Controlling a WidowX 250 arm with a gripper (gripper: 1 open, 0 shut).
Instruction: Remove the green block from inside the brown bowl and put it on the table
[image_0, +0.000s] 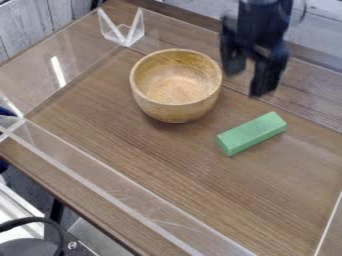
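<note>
The green block (251, 133) lies flat on the table (147, 170), a little to the right of the brown bowl (175, 85). The bowl's pale interior holds nothing. My gripper (249, 74) hangs well above the block, pointing down, its black fingers (263, 78) spread apart with nothing between them. It hovers beside the bowl's right rim, clear of both objects.
Clear acrylic walls (80, 155) line the table's edges, and a small clear acrylic stand (120, 28) sits at the back left. Bare wood grain stretches in front of the bowl and block.
</note>
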